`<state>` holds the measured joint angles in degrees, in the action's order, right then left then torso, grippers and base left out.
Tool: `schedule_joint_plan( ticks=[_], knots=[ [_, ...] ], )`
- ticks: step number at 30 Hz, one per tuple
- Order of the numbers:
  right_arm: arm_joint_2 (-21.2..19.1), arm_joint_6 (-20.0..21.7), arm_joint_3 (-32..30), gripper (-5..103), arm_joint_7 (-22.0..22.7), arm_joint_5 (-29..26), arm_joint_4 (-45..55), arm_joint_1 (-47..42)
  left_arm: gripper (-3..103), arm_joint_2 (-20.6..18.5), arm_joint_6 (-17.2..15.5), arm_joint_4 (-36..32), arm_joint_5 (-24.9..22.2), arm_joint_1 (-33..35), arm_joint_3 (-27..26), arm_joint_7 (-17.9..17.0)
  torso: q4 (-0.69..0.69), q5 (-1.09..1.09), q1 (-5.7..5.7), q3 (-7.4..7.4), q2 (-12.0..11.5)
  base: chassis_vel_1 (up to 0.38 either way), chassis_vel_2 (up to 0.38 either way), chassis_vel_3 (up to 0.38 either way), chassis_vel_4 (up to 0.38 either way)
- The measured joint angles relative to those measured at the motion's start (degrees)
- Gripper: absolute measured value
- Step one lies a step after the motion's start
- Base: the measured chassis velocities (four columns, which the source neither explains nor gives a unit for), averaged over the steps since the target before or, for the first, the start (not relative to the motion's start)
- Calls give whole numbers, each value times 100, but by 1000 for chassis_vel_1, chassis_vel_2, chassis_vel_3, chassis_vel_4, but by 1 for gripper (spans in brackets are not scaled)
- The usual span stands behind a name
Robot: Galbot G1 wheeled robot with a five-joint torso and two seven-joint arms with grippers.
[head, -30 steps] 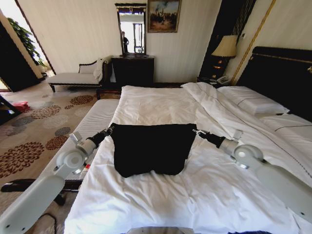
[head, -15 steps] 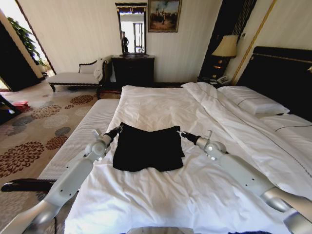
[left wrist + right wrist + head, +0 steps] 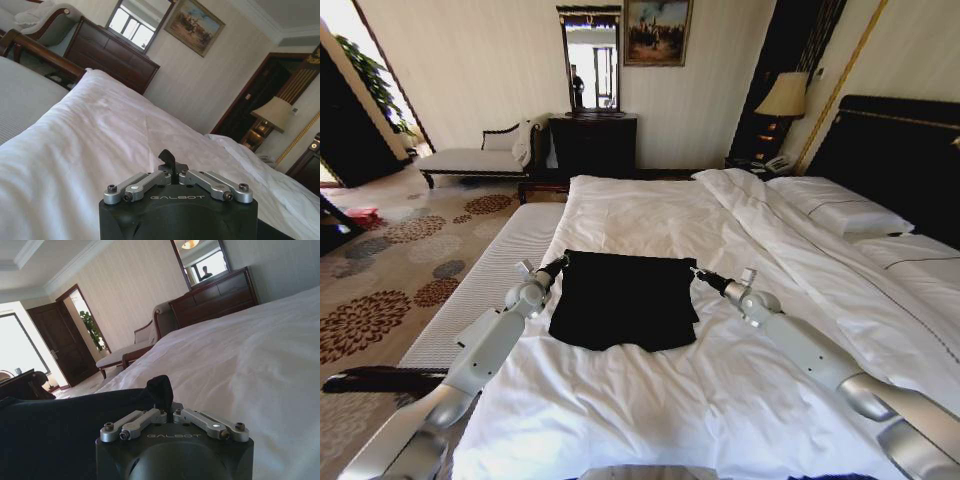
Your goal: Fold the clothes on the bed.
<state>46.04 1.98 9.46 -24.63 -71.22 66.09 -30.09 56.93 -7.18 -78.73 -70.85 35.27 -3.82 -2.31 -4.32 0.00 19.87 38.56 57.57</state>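
Observation:
The clothes, one black top, lie as a flat dark rectangle on the white duvet of the bed. My left gripper is shut on the top's far left corner. At the far right corner my right gripper is shut on the fabric. In the left wrist view a pinch of black cloth sticks up between the shut fingers. In the right wrist view a tuft of black fabric is clamped the same way, and the rest of the top spreads out beside it.
White pillows and a dark headboard are at the right. A padded bench runs along the bed's left side. A dark dresser, a grey chaise and a lamp stand by the far wall.
Both arms have reached forward and drawn closer together, carrying the held edge of the top away from me. The top now lies smaller and flatter on the duvet.

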Motion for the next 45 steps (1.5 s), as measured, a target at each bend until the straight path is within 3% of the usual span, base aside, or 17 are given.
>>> schedule_joint_plan(
  ticks=[9, 14, 22, 28, 43, 45],
  knots=[
    [-111, -517, -904, 1, -163, 1073, 1014, -1184, 2, -451, 328, -1105, 476, 1116, -223, 147, 3, -2, -2, -2, 2, 0, 0, 0, 0],
    [-143, -1041, -1653, 1, -542, 1898, 1346, -2379, 2, -642, 646, -1726, 608, 2150, -670, 173, -2, 0, -2, -2, 2, 0, 0, 0, 0],
    [-93, -1364, -1913, 1, -655, 2206, 1403, -2865, 2, -713, 937, -1968, 842, 2837, -869, 282, 3, -1, -3, -2, 2, 0, 0, 0, 0],
    [-58, -1530, -1988, 1, -650, 2413, 1437, -3069, 2, -695, 1049, -2111, 979, 3047, -913, 281, -2, 1, -1, -1, 1, 0, 0, 0, 0],
    [39, -1977, -2170, -1, -828, 2854, 1470, -3618, 2, -672, 1278, -2359, 1309, 3993, -1262, 343, 1, 0, 0, -1, 1, 0, 0, 0, 0],
    [59, -2024, -2187, 7, -864, 2912, 1475, -3740, 2, -646, 1258, -2421, 1356, 4119, -1273, 331, 1, -1, -1, -1, 1, 0, 0, 0, 0]
  ],
)
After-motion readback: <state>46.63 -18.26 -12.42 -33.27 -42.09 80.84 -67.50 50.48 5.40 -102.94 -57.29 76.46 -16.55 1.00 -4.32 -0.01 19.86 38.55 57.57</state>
